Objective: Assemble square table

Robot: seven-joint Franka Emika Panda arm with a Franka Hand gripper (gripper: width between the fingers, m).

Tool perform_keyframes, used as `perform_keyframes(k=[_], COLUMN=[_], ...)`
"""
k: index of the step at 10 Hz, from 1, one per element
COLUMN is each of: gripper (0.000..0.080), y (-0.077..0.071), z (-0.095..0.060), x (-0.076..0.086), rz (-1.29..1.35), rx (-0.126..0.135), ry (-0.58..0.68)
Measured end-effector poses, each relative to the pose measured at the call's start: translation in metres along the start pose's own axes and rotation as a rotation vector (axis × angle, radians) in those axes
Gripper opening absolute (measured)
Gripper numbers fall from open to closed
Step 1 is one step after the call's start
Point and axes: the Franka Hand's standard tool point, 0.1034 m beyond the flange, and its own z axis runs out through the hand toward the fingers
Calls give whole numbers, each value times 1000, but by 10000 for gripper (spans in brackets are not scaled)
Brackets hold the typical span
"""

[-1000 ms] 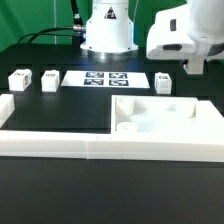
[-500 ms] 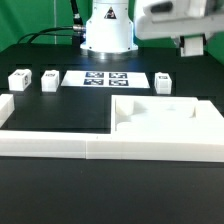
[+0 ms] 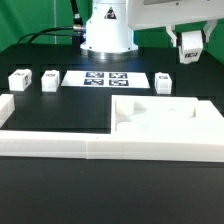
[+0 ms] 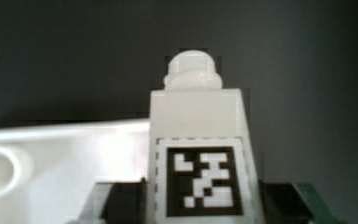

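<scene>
The white square tabletop (image 3: 165, 122) lies at the exterior view's right, inside the border bars, with a hole near its corner. It also shows in the wrist view (image 4: 60, 150). My gripper (image 3: 189, 50) hangs high above the back right and is shut on a white tagged leg block (image 3: 189, 42). In the wrist view the leg block (image 4: 199, 130) stands between my gripper's (image 4: 202, 203) dark fingers (image 4: 123, 203), with its rounded peg end pointing away. Three more leg blocks lie on the black table: two at the left (image 3: 18, 80) (image 3: 49, 78) and one (image 3: 164, 80) behind the tabletop.
The marker board (image 3: 105, 78) lies flat at the back middle, in front of the robot base (image 3: 107, 35). Long white border bars (image 3: 50, 138) run along the front and up the left side.
The arm has risen, and the gripper with the leg block has moved up from low over the table behind the tabletop's right to high above the table. The three loose legs have not moved.
</scene>
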Motion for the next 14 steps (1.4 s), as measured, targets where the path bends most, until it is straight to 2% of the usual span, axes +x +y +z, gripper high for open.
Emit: perform_keyframes(k=[1,2,3,4,5,7,10,11,12,13,14], gripper=[290,290,290,290,290,290,290,290,290,290,290], y=[11,22,24,23,24,31,42,30,8,-10,-17], z=[6,-9,-27,-32,-35,-34,-34,-38,-31,-22,-14], x=[9,32,57,74,82,84,89,97,103,113,116], rz=[-66,-125,-201,-260,-281,-270,-277,-265,-239,-233,-233], rx=[-16,-24,-42,-57,-70,-87,-131,-123,-88,-68,-64], ry=[51,87,149,220,307,429,621,686,681,682,684])
